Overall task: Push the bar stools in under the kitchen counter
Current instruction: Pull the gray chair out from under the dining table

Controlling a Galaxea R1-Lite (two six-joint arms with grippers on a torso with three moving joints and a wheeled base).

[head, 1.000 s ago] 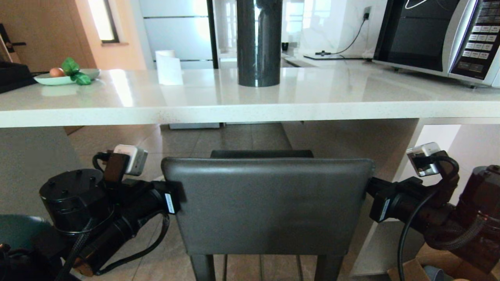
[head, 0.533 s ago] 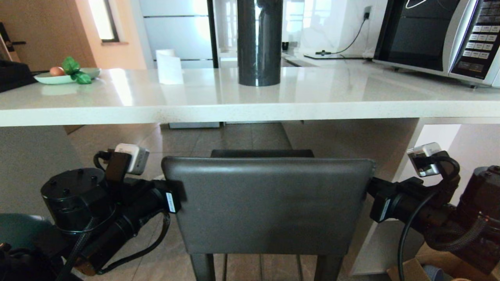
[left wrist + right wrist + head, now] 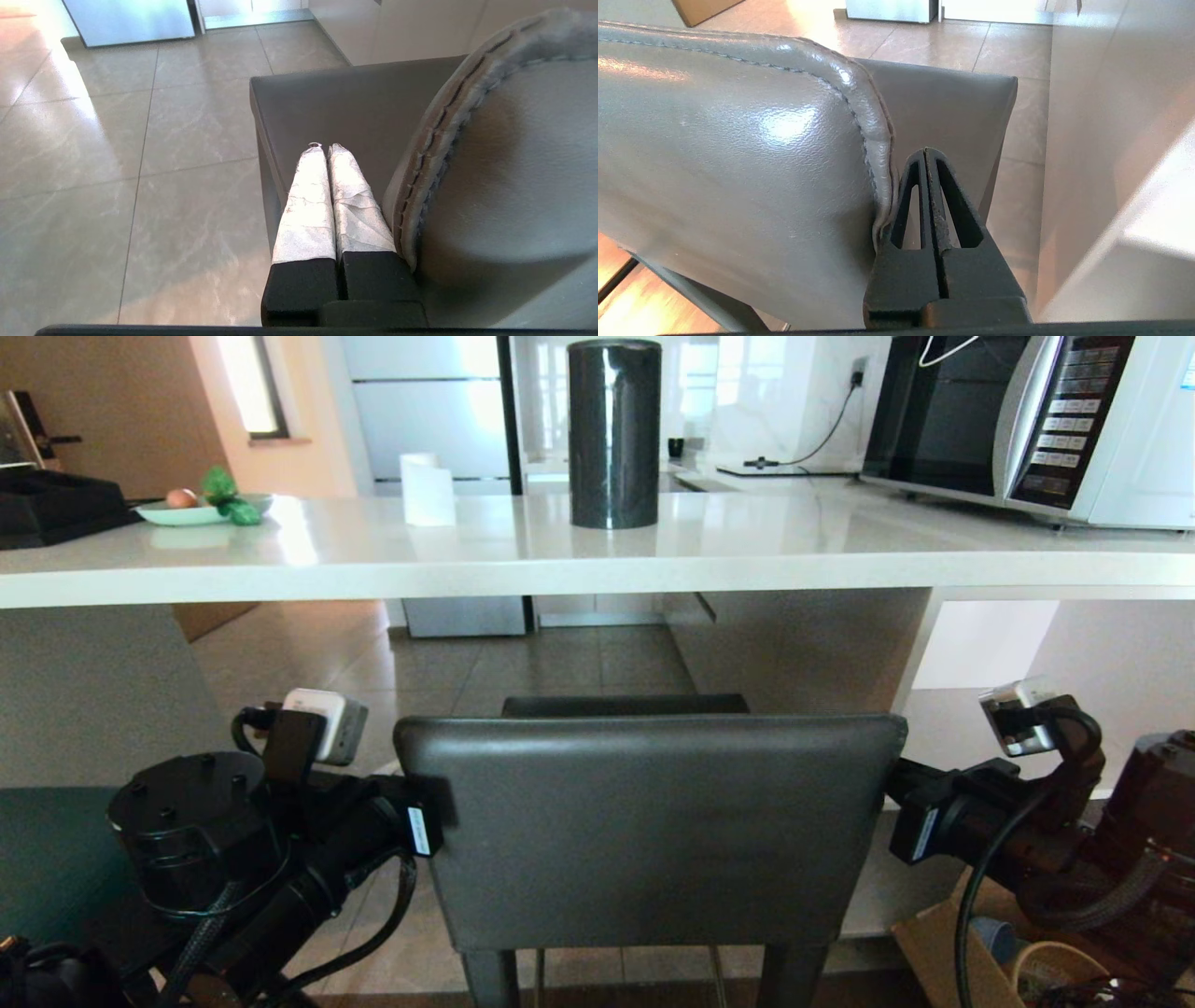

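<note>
In front of the kitchen counter (image 3: 560, 574), bracing the dark grey bar stool (image 3: 644, 831) by its backrest from both sides. Pressing the left gripper (image 3: 325, 149), tape-wrapped fingers shut together and pinching nothing, against the left edge of the backrest. Pressing the right gripper (image 3: 926, 151), black fingers likewise closed on nothing, against the stitched right edge. Pointing both toward the far side, alongside the seat (image 3: 625, 705).

Progress, as a judgement:
- Standing on the near side of the counter, backrest well short of the slab edge, with tiled floor (image 3: 523, 653) showing beyond the seat. Reading this as a pull back from the counter, the push in not completed.
- Remaining: pushing the stool toward the far side until the seat is sitting beneath the slab.
- Probably also remaining: the second stool, appearing only as a dark teal surface (image 3: 47, 859) at the near left, not tucked under the counter.

Markings:
- Finding no legible brand anywhere.
- Showing rows of key legends on the microwave (image 3: 1027, 420) panel at the far right, too small for reading.
- Carrying a small white label (image 3: 418, 831) on the left wrist and another on the right, print unreadable.
</note>
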